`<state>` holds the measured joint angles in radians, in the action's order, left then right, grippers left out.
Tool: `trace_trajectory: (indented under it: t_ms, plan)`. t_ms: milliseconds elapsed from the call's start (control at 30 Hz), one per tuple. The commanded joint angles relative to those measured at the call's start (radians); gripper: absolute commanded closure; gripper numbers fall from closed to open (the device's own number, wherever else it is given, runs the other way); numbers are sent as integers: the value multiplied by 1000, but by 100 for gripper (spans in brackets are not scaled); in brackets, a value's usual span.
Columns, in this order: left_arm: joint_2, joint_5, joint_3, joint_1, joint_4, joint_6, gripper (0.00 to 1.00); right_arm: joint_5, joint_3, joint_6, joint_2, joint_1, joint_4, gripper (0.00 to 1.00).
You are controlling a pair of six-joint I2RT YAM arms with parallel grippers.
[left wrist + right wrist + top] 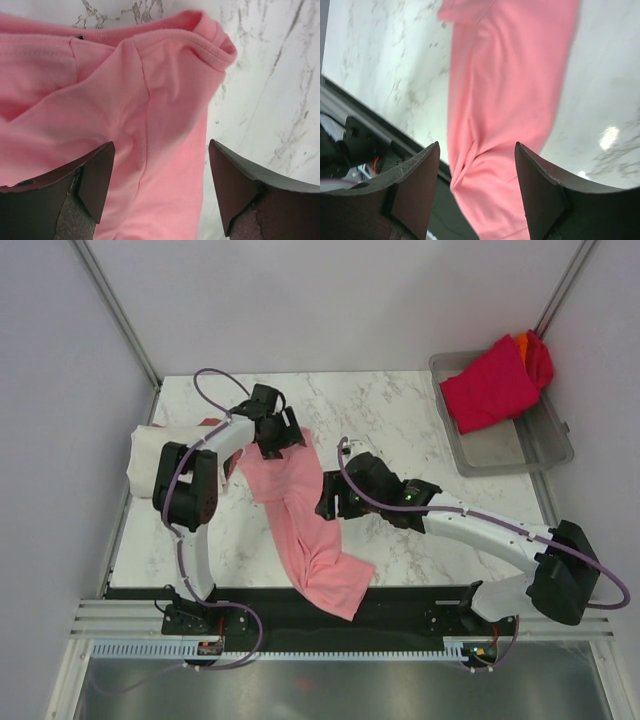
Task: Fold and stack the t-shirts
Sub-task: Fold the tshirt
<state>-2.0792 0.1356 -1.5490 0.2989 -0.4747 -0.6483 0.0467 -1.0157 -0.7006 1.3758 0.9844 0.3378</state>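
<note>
A light pink t-shirt (300, 515) lies bunched in a long strip across the marble table, its lower end (340, 590) draped over the front edge. My left gripper (278, 440) hovers over its upper end with jaws wide apart. In the left wrist view the pink cloth (150, 100) with its sleeve hem lies under that open gripper (160, 185), ungripped. My right gripper (330, 502) is at the strip's right edge, mid-length. It (477, 190) is open above the pink cloth (505, 100). A cream-white folded t-shirt (148, 455) rests at the table's left edge.
A grey translucent tray (540, 445) stands at the back right, holding a crimson t-shirt (490, 388) with an orange one (540, 355) peeking out behind it. Bare marble (400, 410) lies between the arms and the tray. The black front rail (300, 615) runs below the table's edge.
</note>
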Motion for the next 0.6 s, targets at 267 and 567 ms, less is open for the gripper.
trace_trajectory:
  t_ms: [267, 567]
  plan:
    - [413, -79, 163, -15, -7, 3, 14, -376, -256, 217, 276, -414, -81, 36]
    - [755, -59, 441, -21, -24, 4, 14, -661, -610, 217, 751, -567, -57, 40]
